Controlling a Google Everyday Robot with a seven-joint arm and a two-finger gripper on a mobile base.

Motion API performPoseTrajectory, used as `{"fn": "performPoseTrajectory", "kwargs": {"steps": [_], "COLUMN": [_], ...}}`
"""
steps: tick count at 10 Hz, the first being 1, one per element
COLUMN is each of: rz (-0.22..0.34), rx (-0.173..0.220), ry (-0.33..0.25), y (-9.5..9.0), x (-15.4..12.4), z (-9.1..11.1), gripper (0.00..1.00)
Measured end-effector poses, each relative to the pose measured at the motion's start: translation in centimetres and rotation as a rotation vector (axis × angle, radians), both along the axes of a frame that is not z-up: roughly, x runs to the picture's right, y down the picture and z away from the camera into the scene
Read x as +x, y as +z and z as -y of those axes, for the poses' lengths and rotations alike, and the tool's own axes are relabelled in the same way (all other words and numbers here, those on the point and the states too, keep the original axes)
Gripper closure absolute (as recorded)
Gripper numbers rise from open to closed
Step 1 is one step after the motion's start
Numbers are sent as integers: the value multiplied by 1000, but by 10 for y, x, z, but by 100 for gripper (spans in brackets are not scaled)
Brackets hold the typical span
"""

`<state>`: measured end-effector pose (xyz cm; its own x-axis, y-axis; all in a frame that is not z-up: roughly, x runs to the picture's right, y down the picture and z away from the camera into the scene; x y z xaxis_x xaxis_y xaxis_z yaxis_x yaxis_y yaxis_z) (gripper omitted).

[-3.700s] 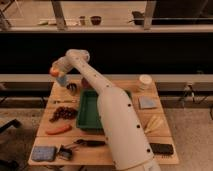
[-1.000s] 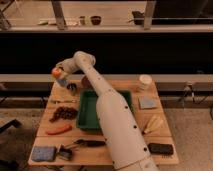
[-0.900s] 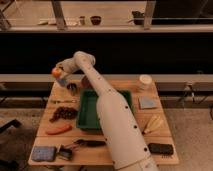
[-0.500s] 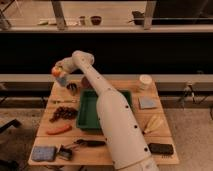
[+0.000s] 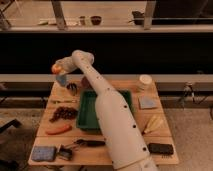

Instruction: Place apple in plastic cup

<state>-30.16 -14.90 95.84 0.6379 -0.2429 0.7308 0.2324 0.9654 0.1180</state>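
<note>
My gripper [image 5: 57,70] is at the table's far left corner, raised above the table top. It is shut on the apple [image 5: 54,68], a small round orange-red fruit. The light-blue plastic cup [image 5: 62,80] stands just below and slightly right of the apple, by the table's far edge. The apple looks to be above the cup's rim, not inside it. My white arm [image 5: 107,112] reaches across the middle of the table and hides part of it.
A green tray [image 5: 89,111] lies mid-table, partly under the arm. A dark grape bunch [image 5: 63,113] and a long orange carrot-like thing [image 5: 58,130] lie at the left. A white round container [image 5: 145,81] stands far right. A blue sponge [image 5: 43,152] is at the front left.
The arm's upper part has turned a little since the oldest frame. The gripper with the apple has stayed over the cup, shifting only slightly.
</note>
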Motion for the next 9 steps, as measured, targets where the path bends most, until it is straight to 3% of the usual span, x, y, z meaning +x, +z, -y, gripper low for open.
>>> {"fn": "performPoseTrajectory", "kwargs": {"steps": [7,9], "rz": [-14,-23], "rx": [6,52], "ry": [28,83], "y": [-3,-21], "x": [0,15], "z": [7,31], "gripper": [20,20]}}
